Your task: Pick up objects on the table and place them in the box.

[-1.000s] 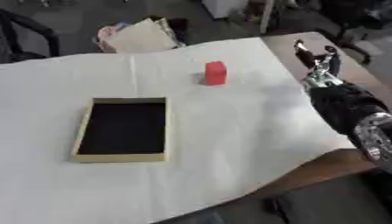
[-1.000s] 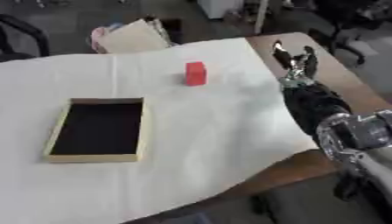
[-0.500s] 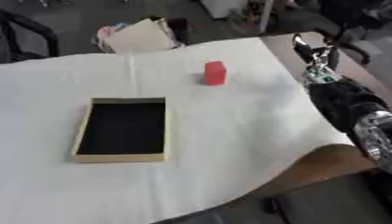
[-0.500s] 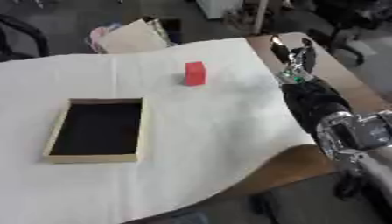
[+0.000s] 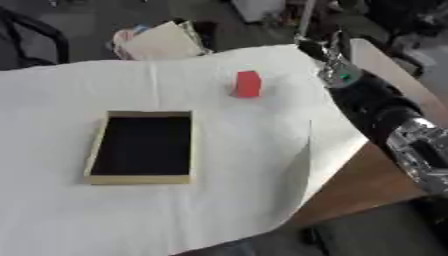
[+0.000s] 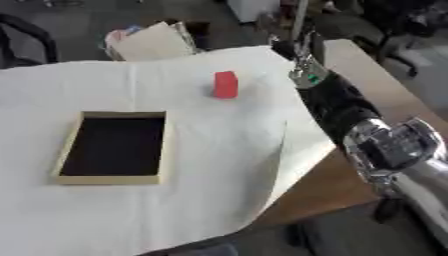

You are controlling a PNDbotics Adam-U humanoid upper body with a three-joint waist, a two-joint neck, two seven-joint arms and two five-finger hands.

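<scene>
A small red block (image 5: 248,83) stands upright on the white cloth (image 5: 175,210), towards the far side. The box (image 5: 143,147), a shallow tan tray with a black inside, lies nearer on the left and holds nothing. My right hand (image 5: 322,52) hovers to the right of the red block, near the cloth's far right corner, with fingers fairly straight and nothing in them. There is a clear gap between the hand and the block. The black and silver forearm (image 6: 350,117) runs in from the lower right. My left hand shows in no view.
The cloth stops short of the brown table's right edge (image 5: 372,175). Beyond the far edge lies a pile of cream papers (image 5: 162,42). Dark chairs stand at the far left (image 5: 26,35) and far right.
My right hand has moved forward and to the left, closer to the red block. The block and box have stayed in place.
</scene>
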